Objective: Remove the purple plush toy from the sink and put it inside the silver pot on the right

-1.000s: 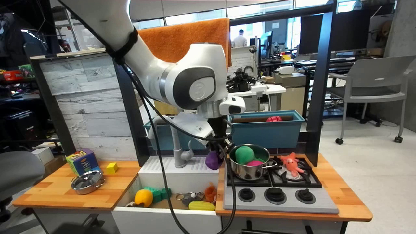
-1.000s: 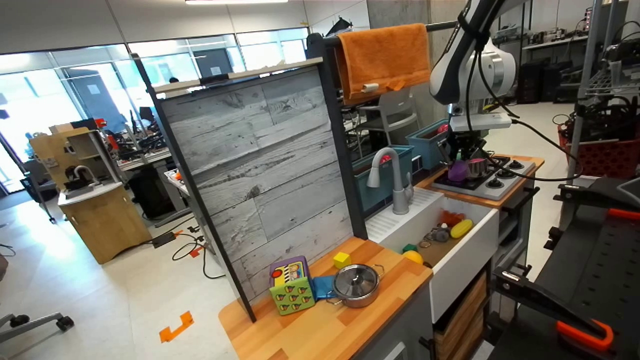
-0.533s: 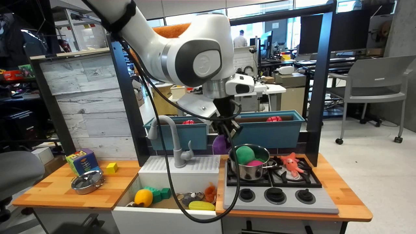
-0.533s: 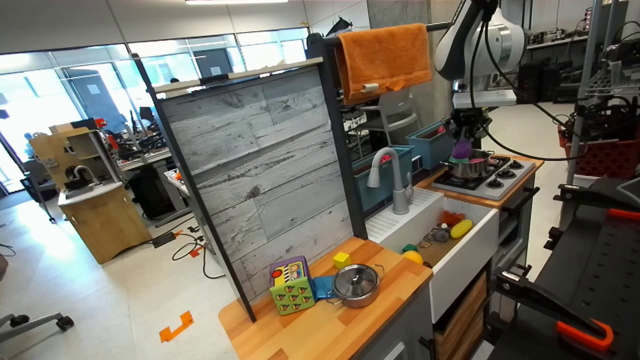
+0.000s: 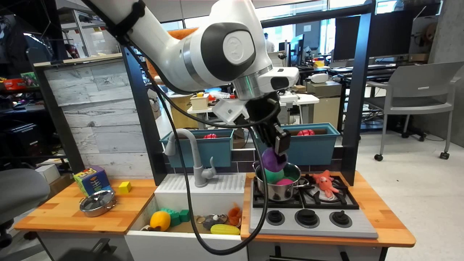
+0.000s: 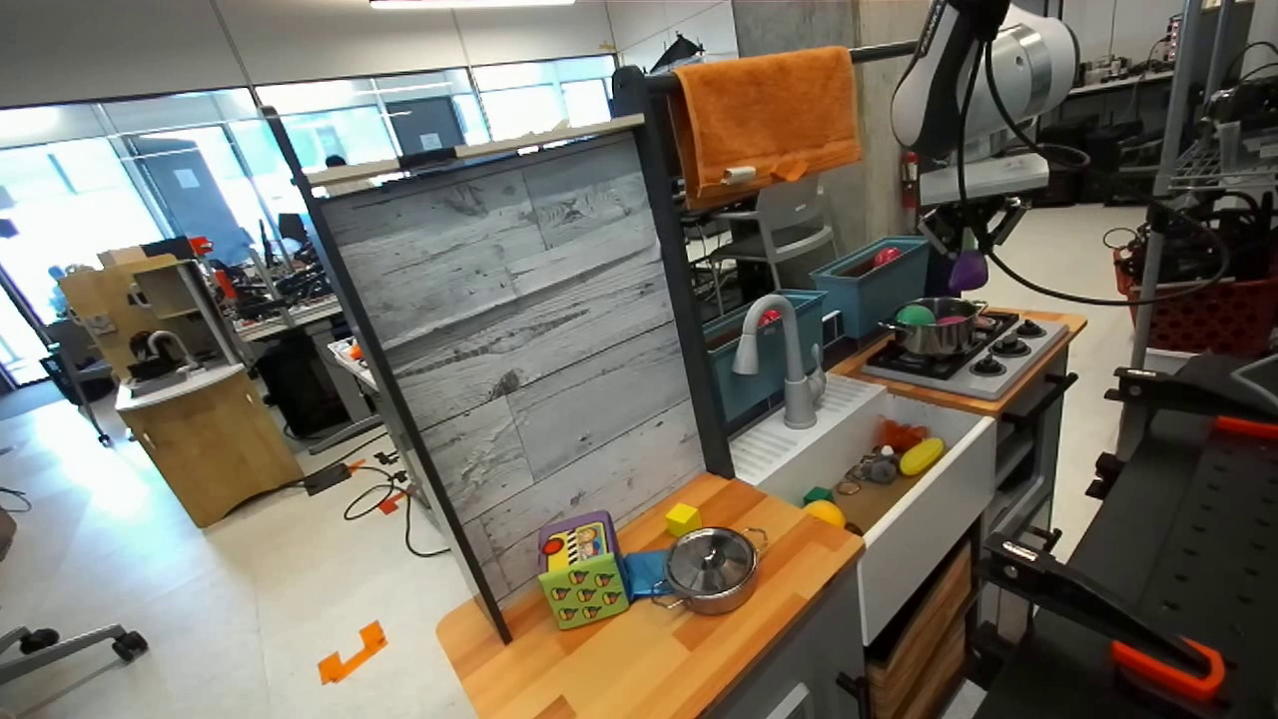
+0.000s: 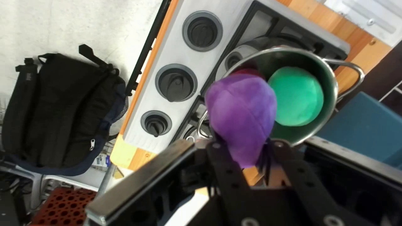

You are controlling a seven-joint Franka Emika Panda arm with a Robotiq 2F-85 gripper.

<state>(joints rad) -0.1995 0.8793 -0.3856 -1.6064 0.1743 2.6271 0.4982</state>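
Purple plush toy (image 5: 272, 160), clamped in the jaws, now hangs, from where I stand, above the silver pot (image 5: 277, 192) rather than beside it; centring, lowering and release likely remain

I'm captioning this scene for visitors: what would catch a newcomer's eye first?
Probably the big white robot arm, slanting down from the upper left of an exterior view. Next, the purple plush toy, gripped in the jaws near the silver pot. The orange towel draped over the rail also stands out.
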